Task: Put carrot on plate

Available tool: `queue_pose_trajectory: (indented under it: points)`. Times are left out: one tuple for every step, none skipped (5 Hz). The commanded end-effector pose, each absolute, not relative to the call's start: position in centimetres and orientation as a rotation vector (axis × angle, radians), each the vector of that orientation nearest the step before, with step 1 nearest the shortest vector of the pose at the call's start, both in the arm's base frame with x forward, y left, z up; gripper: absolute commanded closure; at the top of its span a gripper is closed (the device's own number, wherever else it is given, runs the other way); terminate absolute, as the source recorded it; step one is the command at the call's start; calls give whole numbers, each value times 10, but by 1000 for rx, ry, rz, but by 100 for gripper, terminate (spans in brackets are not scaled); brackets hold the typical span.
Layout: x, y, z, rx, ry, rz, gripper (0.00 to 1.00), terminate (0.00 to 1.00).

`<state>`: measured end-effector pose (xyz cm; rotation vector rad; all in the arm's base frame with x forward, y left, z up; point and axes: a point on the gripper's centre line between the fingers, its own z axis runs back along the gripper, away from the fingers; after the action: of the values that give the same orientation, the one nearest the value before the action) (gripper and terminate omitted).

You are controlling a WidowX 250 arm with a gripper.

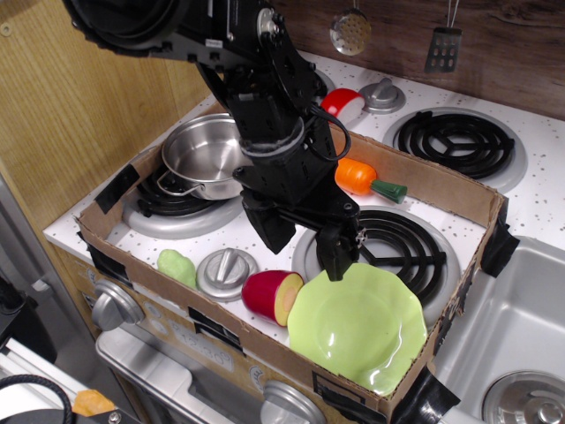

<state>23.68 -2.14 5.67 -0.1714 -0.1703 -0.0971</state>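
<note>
The orange carrot [356, 175] lies on the stove top at the back of the cardboard box, green stem [389, 189] pointing right, its thin end hidden behind my arm. The lime-green plate [357, 329] leans in the box's front right corner. My black gripper [305, 243] hangs between them, in front and to the left of the carrot and just above the plate's back-left rim. Its two fingers [338, 253] are spread apart with nothing between them.
A steel pot [203, 152] sits on the front left burner. A red, yellow-faced halved fruit [272, 296], a metal knob [227, 272] and a pale green vegetable [177, 266] lie along the front. Cardboard walls [441, 181] ring the area. A sink [521, 336] lies to the right.
</note>
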Motion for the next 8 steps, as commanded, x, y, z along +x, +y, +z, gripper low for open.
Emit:
queue_pose_trajectory:
  points:
    - [237,-21,57,-171,-170,-97,0,0]
    - [257,-15,84,-147,-120,-144,0,0]
    - [291,-11,105,-98,-136,-227,0,0]
    - [309,-12,104,-81,-184,-361,0,0]
    - [314,-22,86,-90,-298,-614,0,0]
    - [320,-29,71,-73,-376,-856,0,0]
    - [334,-31,64,-10,-428,-994,0,0]
    - [342,-30,60,14,-438,-1105,0,0]
